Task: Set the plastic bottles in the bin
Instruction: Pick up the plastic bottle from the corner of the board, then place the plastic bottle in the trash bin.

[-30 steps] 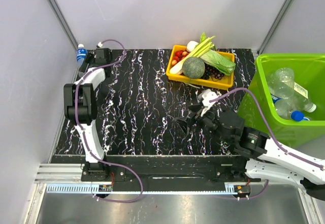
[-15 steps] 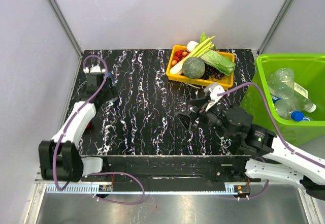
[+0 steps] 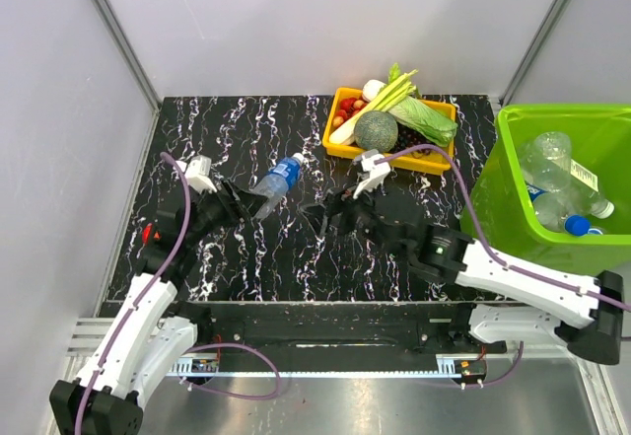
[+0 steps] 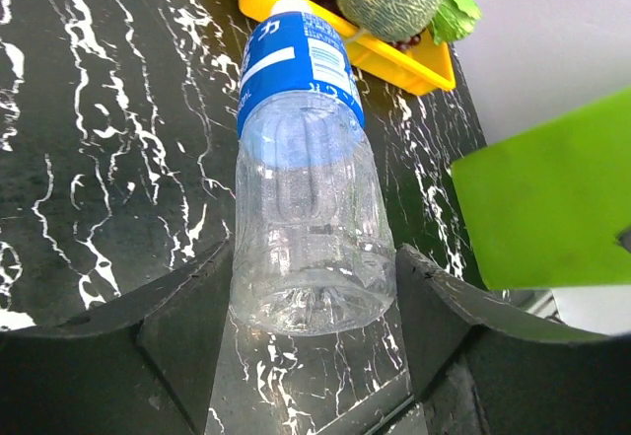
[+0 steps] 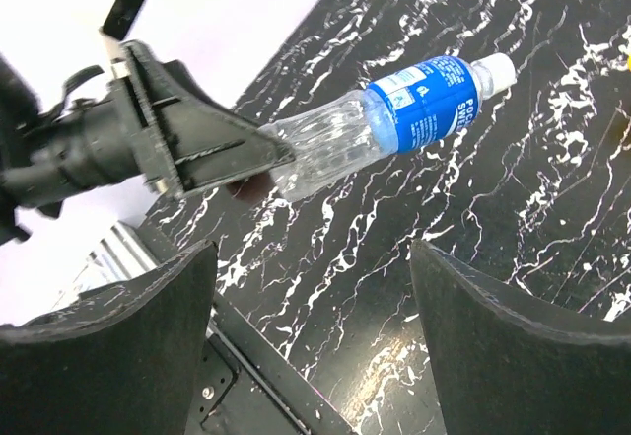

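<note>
White-and-black arms (image 3: pixel 148 307), purple cables (image 3: pixel 186 220)

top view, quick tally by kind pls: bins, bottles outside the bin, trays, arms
bins: 1
bottles outside it: 1, held in the left claw
trays: 1
arms: 2
total: 5

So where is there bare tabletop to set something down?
Bare: the far-left stretch of the black marbled tabletop, left of the yellow plastic tray. Crowded: mid-table, where the left gripper holds the clear blue-labelled plastic bottle before the open right gripper.
</note>
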Robot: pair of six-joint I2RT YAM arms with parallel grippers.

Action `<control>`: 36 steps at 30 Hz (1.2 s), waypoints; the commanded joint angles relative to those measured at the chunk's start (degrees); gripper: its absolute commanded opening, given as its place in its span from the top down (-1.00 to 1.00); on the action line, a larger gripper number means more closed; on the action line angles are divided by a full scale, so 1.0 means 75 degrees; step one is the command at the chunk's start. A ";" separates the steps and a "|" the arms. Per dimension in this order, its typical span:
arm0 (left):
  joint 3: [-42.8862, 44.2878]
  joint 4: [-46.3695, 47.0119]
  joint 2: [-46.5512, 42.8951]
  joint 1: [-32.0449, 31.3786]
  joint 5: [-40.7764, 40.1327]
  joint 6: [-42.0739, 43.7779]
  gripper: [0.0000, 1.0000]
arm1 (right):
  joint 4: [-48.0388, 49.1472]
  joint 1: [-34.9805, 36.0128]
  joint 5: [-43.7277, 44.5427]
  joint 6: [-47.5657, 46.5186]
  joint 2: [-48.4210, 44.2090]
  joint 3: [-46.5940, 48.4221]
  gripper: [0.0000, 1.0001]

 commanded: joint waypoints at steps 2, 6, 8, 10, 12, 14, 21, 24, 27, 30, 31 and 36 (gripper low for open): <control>-0.0521 0.0927 -0.0481 0.0004 0.1104 0.0108 0.70 | 0.0674 0.0017 0.0887 0.0993 0.0856 0.0421 -0.68; -0.1235 0.1676 -0.1173 0.0004 0.1187 -0.0301 0.71 | 0.1084 -0.0006 0.1296 0.2012 0.1572 0.0503 -0.73; -0.1599 0.2087 -0.1361 -0.0054 0.1105 -0.0710 0.73 | 0.1131 -0.0076 0.1473 0.2854 0.1725 0.0515 -0.77; -0.1880 0.2520 -0.1432 -0.0253 0.1058 -0.1051 0.77 | 0.1411 -0.0135 0.1462 0.3628 0.1842 0.0387 -0.79; -0.2138 0.2977 -0.1444 -0.0440 0.0987 -0.1309 0.77 | 0.1436 -0.0170 0.1567 0.4226 0.1971 0.0304 -0.82; -0.2198 0.3108 -0.1374 -0.0593 0.0871 -0.1310 0.77 | 0.1168 -0.0205 0.1777 0.4765 0.2077 0.0269 -0.85; -0.2151 0.3120 -0.1490 -0.0770 0.0590 -0.1182 0.78 | 0.0642 -0.0487 0.1965 0.6303 0.2066 -0.0036 -0.99; -0.2163 0.2957 -0.1467 -0.0770 0.0344 -0.0890 0.78 | 0.0265 -0.0498 0.2094 0.6420 0.2019 -0.0106 -0.99; -0.2198 0.2781 -0.1455 -0.0781 0.0074 -0.0690 0.79 | 0.0241 -0.0510 0.1885 0.6200 0.1995 -0.0212 -0.99; -0.2198 0.2768 -0.1432 -0.0781 -0.0044 -0.0642 0.81 | -0.0029 -0.0510 0.1510 0.6593 0.2124 -0.0269 -0.99; -0.2210 0.2780 -0.1432 -0.0781 -0.0079 -0.0631 0.81 | 0.0110 -0.0510 0.1346 0.6863 0.2147 -0.0433 -0.99; -0.2409 0.3505 -0.1350 -0.0781 -0.0080 -0.0735 0.78 | -0.0391 -0.0662 0.1216 0.8328 0.2604 -0.0282 -0.99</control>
